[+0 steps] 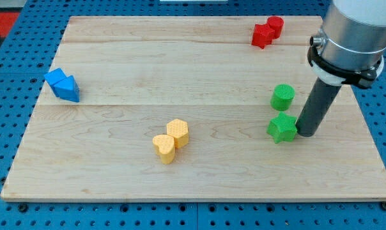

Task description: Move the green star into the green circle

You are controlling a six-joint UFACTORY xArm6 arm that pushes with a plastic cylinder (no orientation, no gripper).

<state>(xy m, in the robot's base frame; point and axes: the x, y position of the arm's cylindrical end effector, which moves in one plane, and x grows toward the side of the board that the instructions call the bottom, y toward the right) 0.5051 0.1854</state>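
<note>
The green star (282,128) lies on the wooden board at the view's right. The green circle (283,97) stands just above it, a small gap apart. My tip (305,133) is on the board right beside the star's right edge, touching or nearly touching it. The dark rod rises from there to the arm's grey body at the view's top right.
A red star (262,35) and a red cylinder (275,25) sit together near the top edge. A yellow hexagon (177,132) and a yellow heart (164,148) touch near the board's middle bottom. Two blue blocks (62,85) sit at the left.
</note>
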